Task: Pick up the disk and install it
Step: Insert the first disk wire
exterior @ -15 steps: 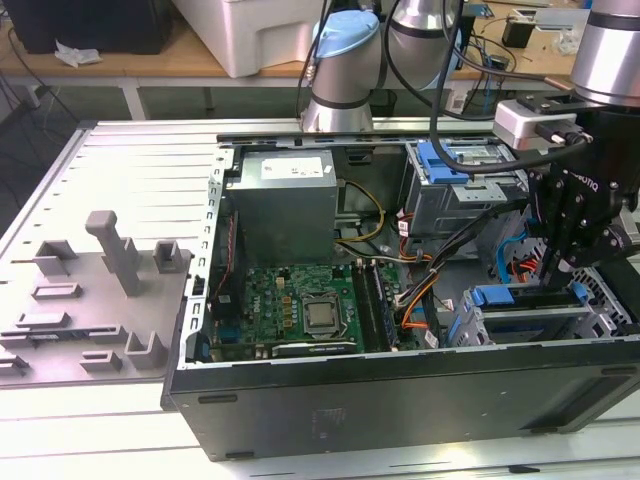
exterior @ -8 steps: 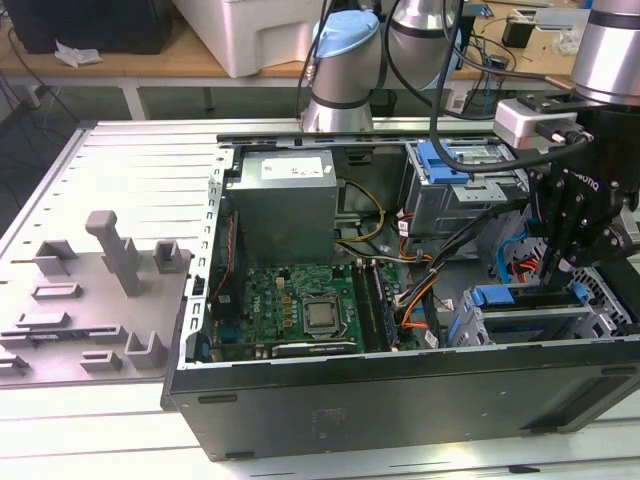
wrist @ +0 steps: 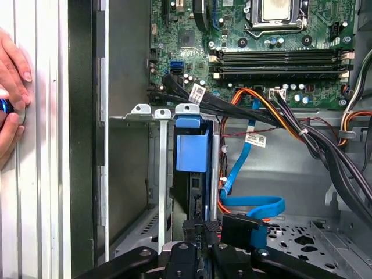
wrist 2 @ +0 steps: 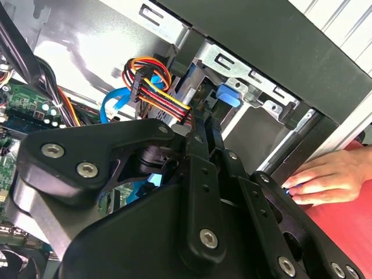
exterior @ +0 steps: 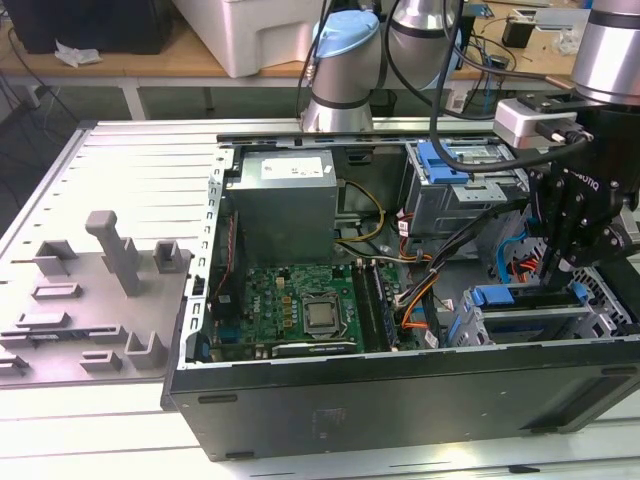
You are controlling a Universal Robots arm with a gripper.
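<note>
Disk (wrist: 192, 152) standing on edge in a slot of the drive cage (wrist: 133, 174), at the corner of the open computer case (exterior: 400, 390) toward the exterior view's right. In the first wrist view its blue frame and pull tab face the camera, while the metal body lies mostly hidden between the cage walls. Gripper (wrist: 204, 225) poised directly over the exposed end of the disk, fingers (wrist 2: 200, 157) drawn together with nothing visible between them; whether the tips touch the disk cannot be told. By appearance the disk is rigid and probably dense for its bulk, with smooth metal faces likely to slip under a light pinch and a plastic frame that may flex slightly. It should be treated as sensitive to shock, and its connector end should not be squeezed. The soundest hold is judged to be across the two long framed edges; seated as shown, it offers only the tabbed end. A power cable bundle (wrist 2: 157, 87) and a blue data cable (wrist: 256, 203) run just beside the slot and could snag. A person's hand (wrist: 11, 64) rests outside the case.
</note>
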